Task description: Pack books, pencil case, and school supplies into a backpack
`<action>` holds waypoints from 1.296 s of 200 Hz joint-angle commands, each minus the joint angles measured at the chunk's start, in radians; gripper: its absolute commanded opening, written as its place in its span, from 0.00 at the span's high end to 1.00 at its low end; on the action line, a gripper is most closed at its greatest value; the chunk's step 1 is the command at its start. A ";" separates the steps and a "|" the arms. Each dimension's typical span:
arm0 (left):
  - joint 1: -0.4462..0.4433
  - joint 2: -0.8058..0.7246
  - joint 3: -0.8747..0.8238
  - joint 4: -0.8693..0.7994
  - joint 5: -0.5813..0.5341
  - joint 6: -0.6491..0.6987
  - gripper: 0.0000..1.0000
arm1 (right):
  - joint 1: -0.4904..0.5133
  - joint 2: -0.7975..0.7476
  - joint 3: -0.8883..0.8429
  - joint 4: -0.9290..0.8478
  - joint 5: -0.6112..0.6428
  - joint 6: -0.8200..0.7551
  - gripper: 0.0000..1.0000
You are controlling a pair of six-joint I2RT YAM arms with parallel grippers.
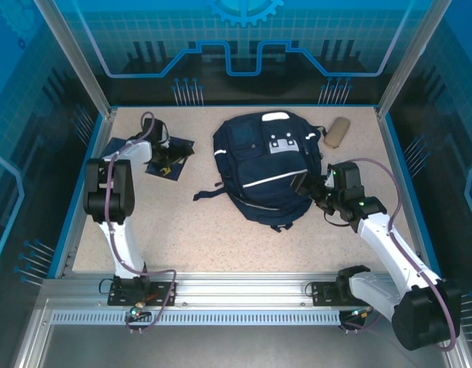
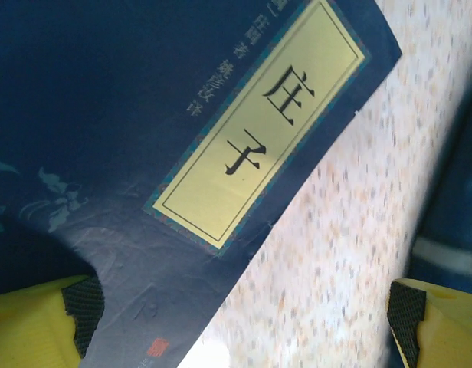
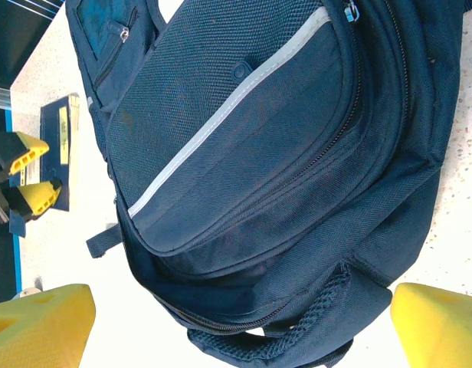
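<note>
Hovering low over the books [image 2: 129,115], left claw [image 2: 242,318] spread wide.

Bare table [image 1: 191,224] between books [image 1: 182,146] and backpack [image 1: 259,172]; pencil case [image 1: 336,132] just beside backpack's top

The left arm [image 1: 109,188] partly hides the books [image 1: 179,149].

- Top view: bright, even overhead light; soft shadows on the pale counter [image 1: 190,238].
- Left wrist view: right side of the frame smeared; counter blown out at lower centre.
- Right wrist view: backpack [image 3: 244,153] sharp; white glare lower left.
</note>
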 commanded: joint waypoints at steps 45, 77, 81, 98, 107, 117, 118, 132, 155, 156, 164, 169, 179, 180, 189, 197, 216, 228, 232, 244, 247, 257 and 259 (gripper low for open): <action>-0.188 -0.305 -0.372 -0.011 -0.046 -0.136 0.02 | 0.015 -0.036 -0.010 -0.016 0.010 0.000 0.00; -0.288 -0.389 -0.522 0.024 -0.061 -0.231 0.02 | 0.020 -0.021 -0.011 0.006 -0.003 0.014 0.00; -0.300 -0.403 -0.543 0.032 -0.061 -0.245 0.02 | 0.020 -0.019 -0.011 0.008 -0.003 0.013 0.00; -0.355 -0.472 -0.616 0.066 -0.075 -0.309 0.02 | 0.027 -0.012 -0.011 0.011 0.001 0.015 0.00; -0.382 -0.510 -0.642 0.077 -0.079 -0.332 0.02 | 0.033 -0.008 -0.009 0.012 0.001 0.016 0.00; -0.411 -0.545 -0.652 0.070 -0.086 -0.349 0.02 | 0.040 -0.004 -0.008 0.014 0.007 0.015 0.00; -0.414 -0.548 -0.652 0.069 -0.087 -0.350 0.02 | 0.040 -0.003 -0.008 0.014 0.008 0.016 0.00; -0.438 -0.591 -0.638 0.037 -0.094 -0.352 0.03 | 0.051 0.005 -0.002 0.016 0.015 0.016 0.00; -0.440 -0.680 -0.589 -0.020 -0.162 -0.299 0.01 | 0.077 0.018 0.012 0.016 0.028 0.015 0.00; -0.439 -0.683 -0.585 -0.024 -0.168 -0.296 0.01 | 0.078 0.019 0.013 0.016 0.028 0.015 0.00; -0.436 -0.705 -0.557 -0.059 -0.218 -0.260 0.01 | 0.090 0.024 0.019 0.017 0.032 0.013 0.00; -0.433 -0.715 -0.537 -0.082 -0.251 -0.234 0.01 | 0.098 0.027 0.022 0.017 0.034 0.013 0.00; -0.419 -0.724 -0.506 -0.112 -0.306 -0.187 0.01 | 0.120 0.032 0.028 0.022 0.042 0.013 0.00; -0.418 -0.724 -0.503 -0.113 -0.312 -0.183 0.02 | 0.123 0.033 0.028 0.023 0.044 0.013 0.00; -0.391 -0.723 -0.490 -0.127 -0.342 -0.151 0.10 | 0.148 0.042 0.033 0.026 0.052 0.012 0.00; -0.362 -0.715 -0.490 -0.130 -0.349 -0.129 0.17 | 0.170 0.051 0.038 0.029 0.055 0.010 0.00; -0.312 -0.700 -0.519 -0.118 -0.382 -0.120 0.28 | 0.231 0.082 0.052 0.035 0.076 0.008 0.01; -0.286 -0.688 -0.544 -0.096 -0.377 -0.123 0.30 | 0.266 0.108 0.066 0.041 0.090 0.005 0.02; -0.278 -0.682 -0.549 -0.090 -0.372 -0.127 0.32 | 0.278 0.118 0.072 0.041 0.094 0.003 0.02; -0.267 -0.658 -0.559 -0.067 -0.354 -0.128 0.37 | 0.311 0.155 0.093 0.042 0.101 -0.001 0.04; -0.266 -0.650 -0.561 -0.063 -0.353 -0.130 0.37 | 0.320 0.165 0.100 0.042 0.104 -0.002 0.04; -0.265 -0.622 -0.563 -0.052 -0.344 -0.132 0.41 | 0.348 0.200 0.126 0.042 0.108 -0.007 0.07; -0.265 -0.615 -0.563 -0.049 -0.343 -0.132 0.41 | 0.353 0.209 0.131 0.042 0.108 -0.009 0.07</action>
